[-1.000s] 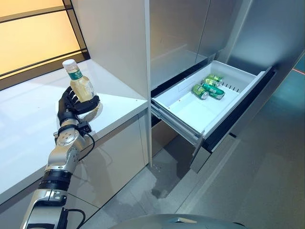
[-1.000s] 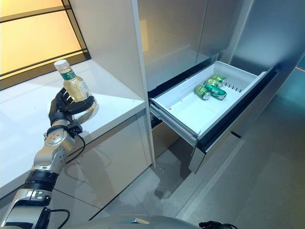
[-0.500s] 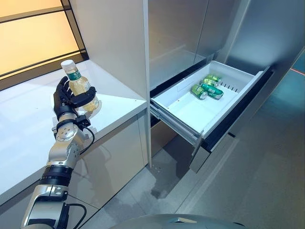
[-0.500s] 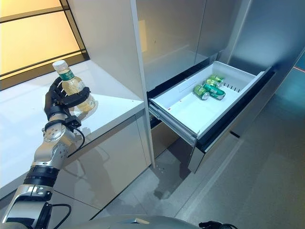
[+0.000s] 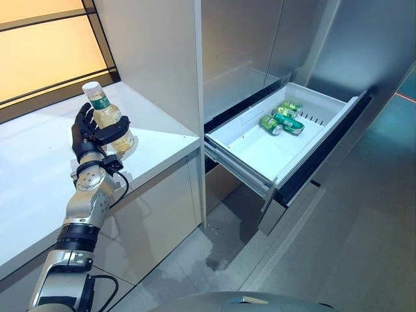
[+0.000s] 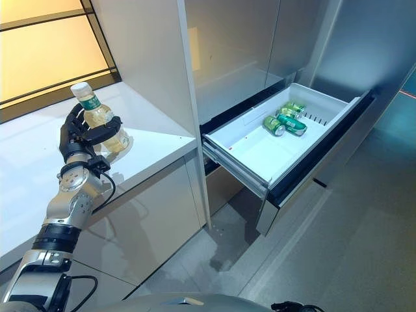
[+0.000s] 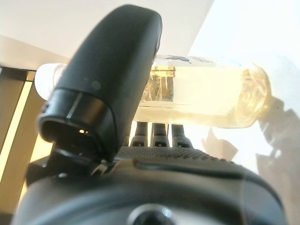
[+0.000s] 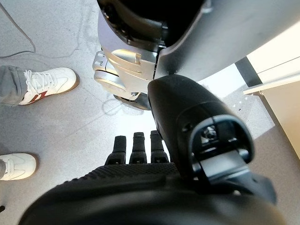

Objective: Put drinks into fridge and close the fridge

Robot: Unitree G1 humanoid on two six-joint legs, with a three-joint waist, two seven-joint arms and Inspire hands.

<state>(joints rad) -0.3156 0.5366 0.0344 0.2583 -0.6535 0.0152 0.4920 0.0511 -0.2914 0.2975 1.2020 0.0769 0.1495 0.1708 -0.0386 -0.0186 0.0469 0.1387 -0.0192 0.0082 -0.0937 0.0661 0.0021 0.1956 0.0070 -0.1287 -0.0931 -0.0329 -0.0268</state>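
My left hand [image 5: 88, 139] is open around a clear bottle [image 5: 109, 119] of pale yellow drink with a white cap and a green label. The bottle stands upright on the white counter [image 5: 39, 169]. In the left wrist view the thumb [image 7: 112, 79] lies across the bottle [image 7: 211, 101]. To the right, the fridge's drawer [image 5: 257, 156] stands pulled out, with green cans [image 5: 281, 121] lying at its far end. My right hand [image 8: 140, 183] hangs over the floor with relaxed fingers, holding nothing.
A tall grey cabinet panel [image 5: 162, 58] stands between the counter and the fridge. The fridge's steel upper doors [image 5: 247, 39] are closed. A person's white shoes [image 8: 44, 84] show on the floor in the right wrist view.
My left hand has risen a little around the bottle. Its thumb has not closed round the bottle's front. The drawer and the cans have not moved.
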